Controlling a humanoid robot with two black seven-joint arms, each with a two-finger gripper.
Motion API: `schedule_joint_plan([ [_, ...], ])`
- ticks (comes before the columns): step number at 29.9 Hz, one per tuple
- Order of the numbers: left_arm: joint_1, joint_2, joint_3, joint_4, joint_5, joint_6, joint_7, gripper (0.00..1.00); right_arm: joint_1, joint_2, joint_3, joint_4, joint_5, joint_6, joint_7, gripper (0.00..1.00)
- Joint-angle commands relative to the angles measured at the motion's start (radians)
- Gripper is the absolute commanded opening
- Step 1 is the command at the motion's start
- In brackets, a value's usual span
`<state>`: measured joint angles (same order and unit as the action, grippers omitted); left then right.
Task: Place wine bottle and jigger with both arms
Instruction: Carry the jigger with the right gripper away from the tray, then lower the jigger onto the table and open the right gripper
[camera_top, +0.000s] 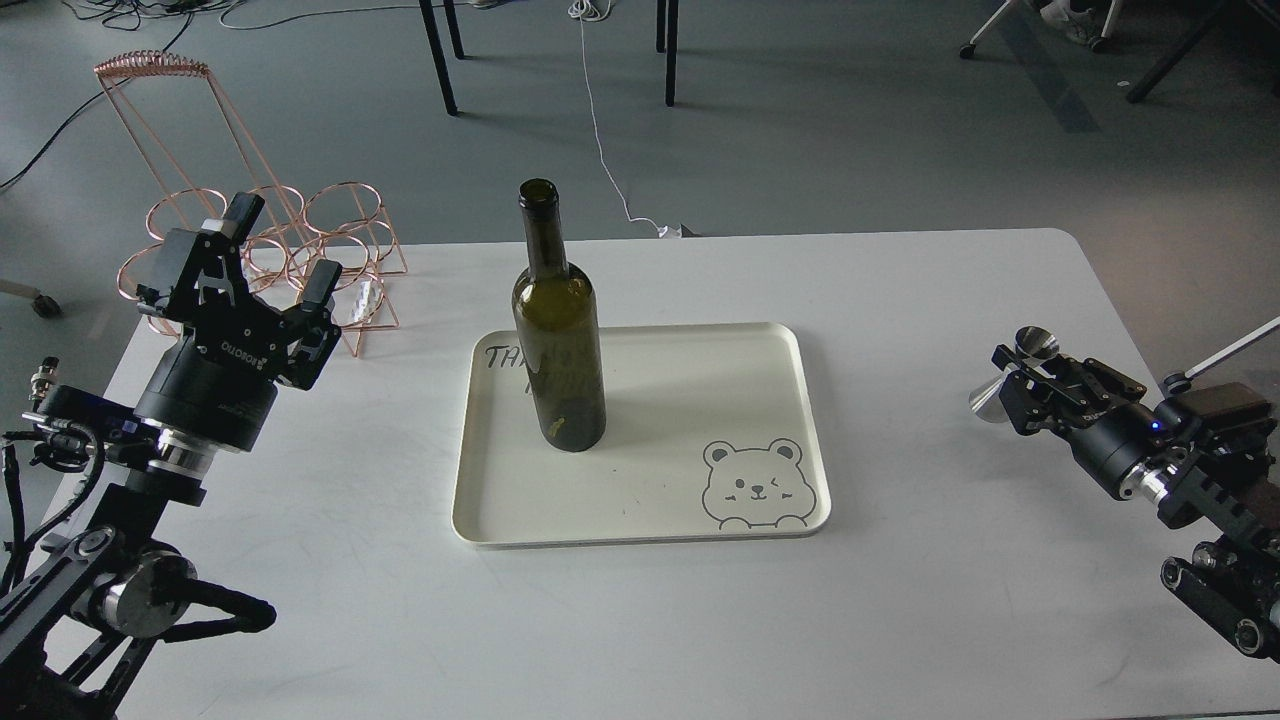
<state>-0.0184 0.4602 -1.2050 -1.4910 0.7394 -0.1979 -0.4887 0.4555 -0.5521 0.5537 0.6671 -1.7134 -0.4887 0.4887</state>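
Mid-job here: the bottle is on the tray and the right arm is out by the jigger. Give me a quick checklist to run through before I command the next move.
1. Wine bottle upright on the tray, left half: ok.
2. Left pincer open, empty and apart from the bottle: ok.
3. Right pincer closed on the jigger: cannot tell; the fingers are dark and overlap it.
4. Jigger off the table or resting on it: cannot tell.
5. Bare tray space right of the bottle, above the bear drawing: ok.
6. Copper wire rack close behind the left pincer; clearance: cannot tell.
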Motion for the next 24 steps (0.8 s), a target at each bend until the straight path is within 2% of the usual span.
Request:
schedule_joint_plan([
  [1, 0.000, 0.000, -0.001, 0.000, 0.000, 0.000, 0.000, 0.98, 0.002, -0.006, -0.001, 0.009, 0.002, 0.000, 0.000, 0.92],
  [6, 0.000, -0.003, 0.001, -0.002, 0.000, 0.000, 0.000, 0.98, -0.006, -0.025, -0.018, 0.032, 0.015, 0.000, 0.000, 0.94],
  [17, 0.000, -0.003, -0.001, -0.009, 0.002, 0.000, 0.000, 0.98, -0.063, -0.307, -0.113, 0.294, 0.153, 0.000, 0.000, 0.95],
  [24, 0.000, 0.000, -0.008, -0.009, 0.002, 0.000, 0.000, 0.98, -0.046, -0.454, -0.130, 0.529, 0.483, 0.024, 0.000, 0.97],
])
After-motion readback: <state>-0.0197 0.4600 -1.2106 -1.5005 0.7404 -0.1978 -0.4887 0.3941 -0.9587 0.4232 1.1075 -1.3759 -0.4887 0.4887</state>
